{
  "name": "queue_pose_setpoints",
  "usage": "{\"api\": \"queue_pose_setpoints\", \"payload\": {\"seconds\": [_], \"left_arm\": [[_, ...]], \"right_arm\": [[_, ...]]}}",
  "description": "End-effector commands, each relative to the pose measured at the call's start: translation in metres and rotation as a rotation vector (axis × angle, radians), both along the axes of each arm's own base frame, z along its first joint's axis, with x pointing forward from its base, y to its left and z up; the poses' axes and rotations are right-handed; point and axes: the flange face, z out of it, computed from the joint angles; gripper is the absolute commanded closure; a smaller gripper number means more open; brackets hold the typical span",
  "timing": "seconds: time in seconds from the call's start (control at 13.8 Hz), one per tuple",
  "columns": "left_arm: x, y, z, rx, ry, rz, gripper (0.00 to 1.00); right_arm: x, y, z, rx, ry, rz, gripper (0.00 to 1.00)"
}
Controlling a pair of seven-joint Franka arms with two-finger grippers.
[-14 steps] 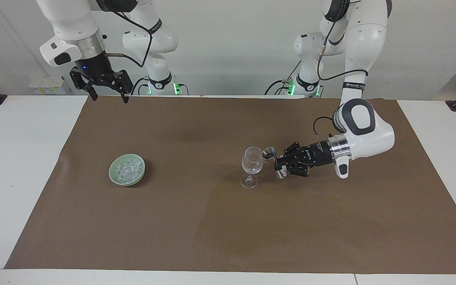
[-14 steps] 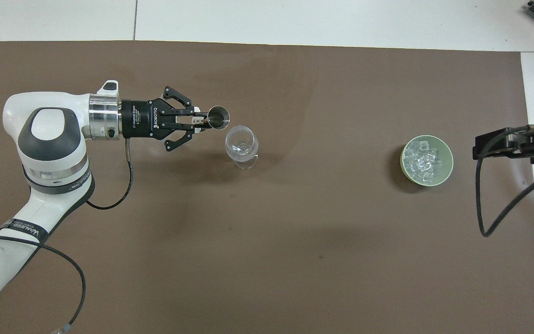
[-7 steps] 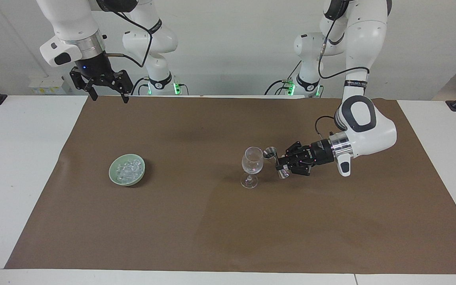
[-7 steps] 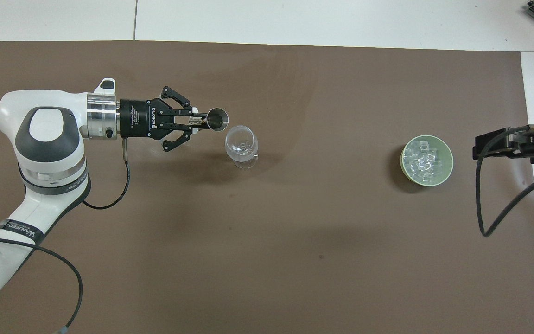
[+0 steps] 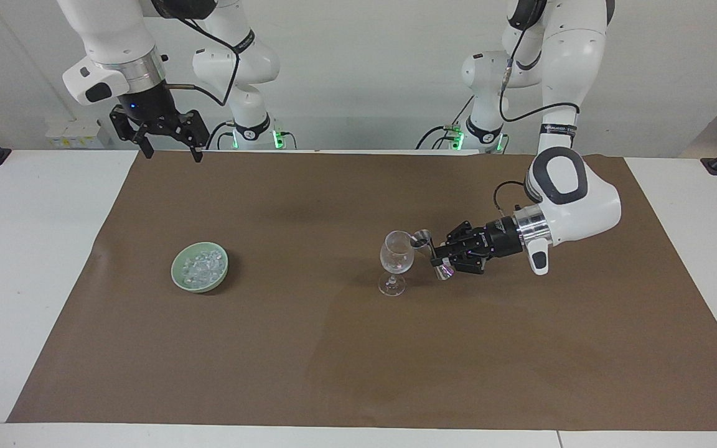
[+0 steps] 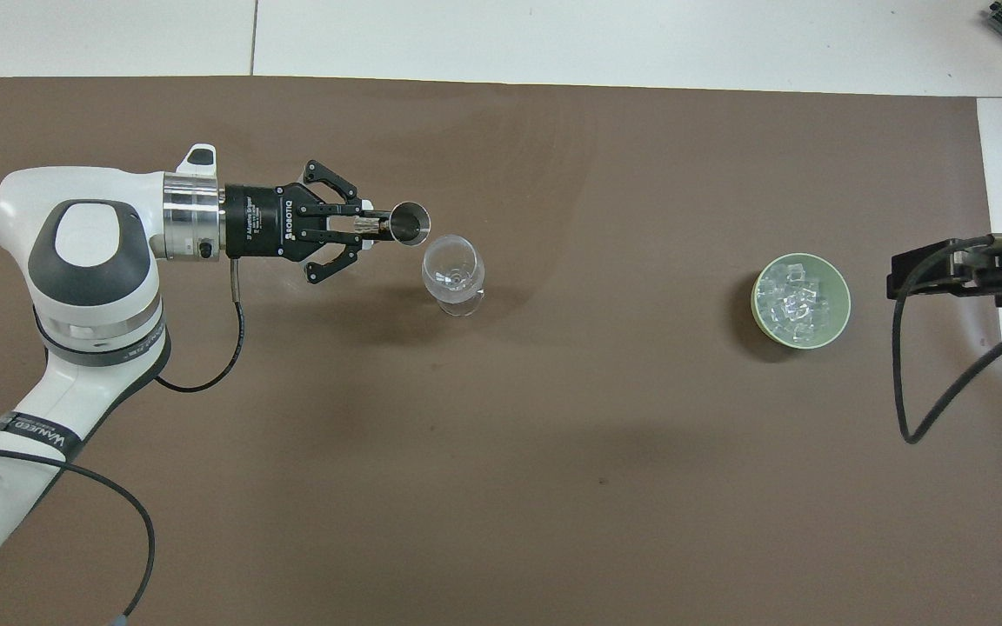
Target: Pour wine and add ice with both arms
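Note:
A clear stemmed wine glass (image 5: 396, 255) (image 6: 452, 276) stands upright on the brown mat. Right beside it, toward the left arm's end, my left gripper (image 5: 434, 255) (image 6: 370, 228) is shut on the waist of a metal jigger (image 5: 422, 239) (image 6: 408, 222). The jigger leans with its upper cup at the glass's rim. I see no wine in the glass, and what the jigger holds I cannot make out. The ice (image 5: 204, 264) (image 6: 797, 300) lies piled in a green bowl (image 5: 178, 267) (image 6: 758, 304) toward the right arm's end. My right gripper (image 5: 170, 152) (image 6: 936, 271) waits open, high over the mat's edge.
The brown mat (image 5: 358, 361) (image 6: 501, 487) covers most of the white table (image 5: 22, 249). A black cable (image 6: 927, 409) hangs from the right arm near the bowl. The left arm's cable (image 6: 205, 374) loops low over the mat.
The left arm's wrist has shifted slightly and the jigger's upper cup has come a little closer to the glass's rim. The right arm has not moved.

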Motion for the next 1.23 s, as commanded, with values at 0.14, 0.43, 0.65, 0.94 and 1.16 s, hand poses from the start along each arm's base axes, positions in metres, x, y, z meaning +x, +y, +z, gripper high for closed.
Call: {"api": "queue_pose_setpoints", "payload": {"seconds": [0.14, 0.43, 0.65, 0.94, 1.16], "left_arm": [[-0.008, 0.001, 0.007, 0.037, -0.025, 0.008, 1.0], [-0.008, 0.002, 0.01, 0.074, -0.047, -0.008, 1.0], [-0.01, -0.002, 0.01, 0.076, -0.048, -0.015, 1.0], [-0.011, -0.007, 0.015, 0.093, -0.066, -0.02, 1.0], [-0.012, -0.012, 0.02, 0.117, -0.084, -0.033, 1.0]], "right_arm": [[-0.006, 0.0, 0.0, 0.006, -0.001, 0.012, 0.0], [-0.006, 0.0, 0.0, 0.006, -0.001, 0.012, 0.0], [-0.006, 0.0, 0.0, 0.006, -0.001, 0.012, 0.0], [-0.006, 0.0, 0.0, 0.006, -0.001, 0.012, 0.0], [-0.006, 0.0, 0.0, 0.006, -0.001, 0.012, 0.0]]}}
